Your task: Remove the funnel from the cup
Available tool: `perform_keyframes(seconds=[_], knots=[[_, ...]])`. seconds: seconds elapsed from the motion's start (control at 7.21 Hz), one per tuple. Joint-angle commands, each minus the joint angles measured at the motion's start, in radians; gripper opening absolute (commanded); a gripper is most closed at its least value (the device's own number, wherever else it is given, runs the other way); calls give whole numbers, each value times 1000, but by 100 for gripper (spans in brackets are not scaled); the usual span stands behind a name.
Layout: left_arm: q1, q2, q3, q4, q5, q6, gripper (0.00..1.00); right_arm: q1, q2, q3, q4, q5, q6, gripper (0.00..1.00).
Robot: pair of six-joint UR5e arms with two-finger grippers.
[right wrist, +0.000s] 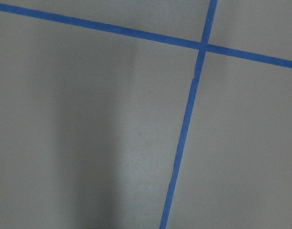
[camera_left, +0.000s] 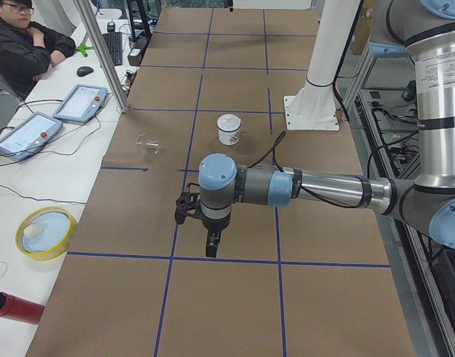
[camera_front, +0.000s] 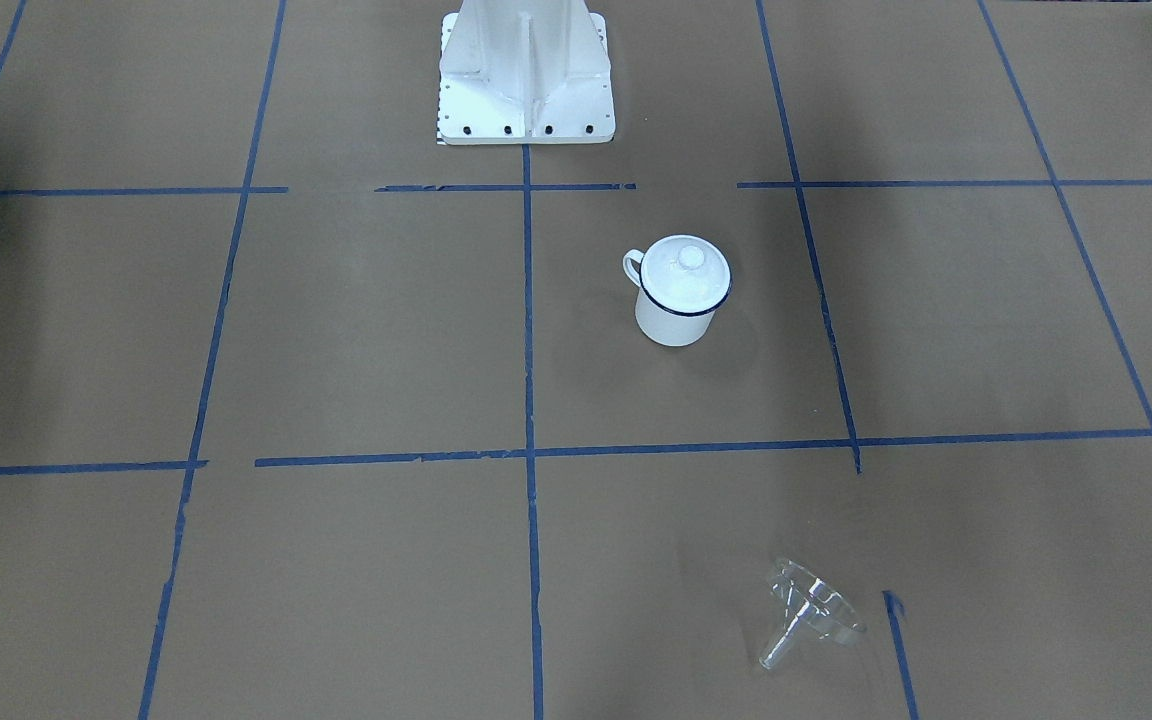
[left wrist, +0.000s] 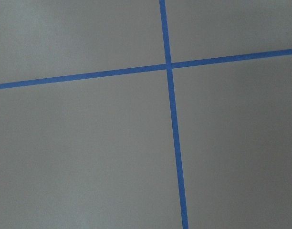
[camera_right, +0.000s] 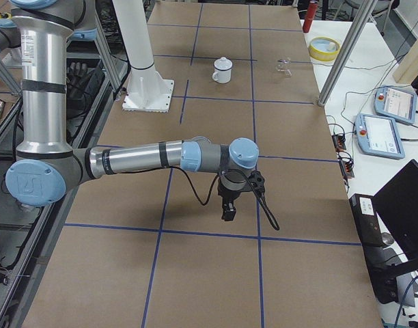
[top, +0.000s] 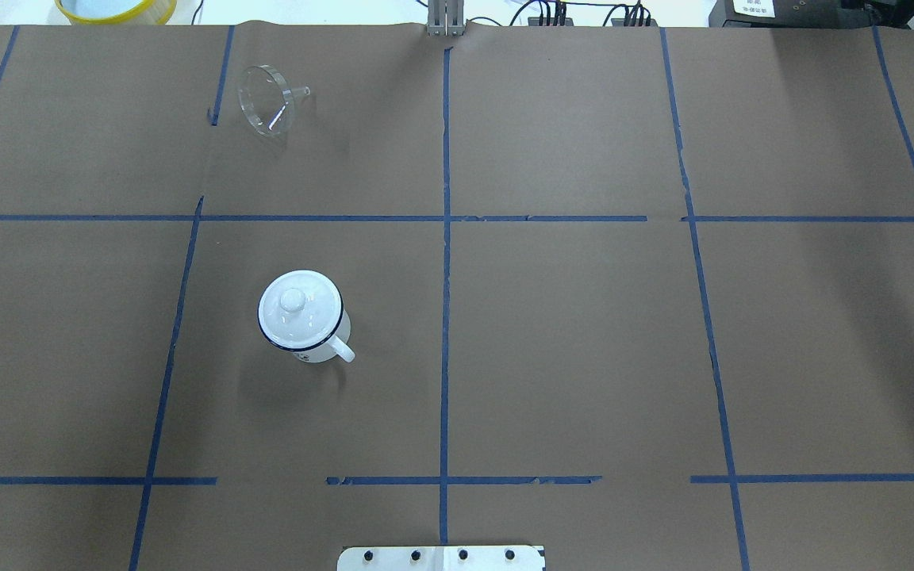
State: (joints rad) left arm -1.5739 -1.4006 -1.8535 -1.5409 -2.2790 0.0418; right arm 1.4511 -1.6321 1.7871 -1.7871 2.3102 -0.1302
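Note:
The clear funnel (camera_front: 811, 610) lies on its side on the brown paper, far from the cup; it also shows in the overhead view (top: 266, 101) and both side views (camera_left: 148, 143) (camera_right: 284, 65). The white enamel cup (camera_front: 674, 322) with a dark blue rim stands upright, a white knobbed lid (top: 300, 308) on its mouth. My left gripper (camera_left: 211, 249) shows only in the exterior left view and my right gripper (camera_right: 227, 213) in the exterior right view, its fingertips also at the top edge of the left view. Both hang over bare paper away from the cup; I cannot tell whether they are open or shut. The wrist views show only paper and blue tape.
The robot's white base (camera_front: 526, 80) stands at the table's robot side. A yellow-rimmed bowl (camera_left: 45, 232) and a red cylinder (camera_left: 15, 309) lie on the white bench beyond the paper. A metal post (camera_left: 101, 52), teach pendants (camera_left: 27, 134) and a seated person (camera_left: 23, 44) are there too.

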Motion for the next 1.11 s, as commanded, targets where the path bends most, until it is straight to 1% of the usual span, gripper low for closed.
perform_keyframes(seconds=[0.0, 0.97], knots=[[2, -5, -7, -1, 0, 1, 100, 0, 0, 0, 0, 0, 0, 100], [0, -11, -38, 2, 1, 7, 100, 0, 0, 0, 0, 0, 0, 100]])
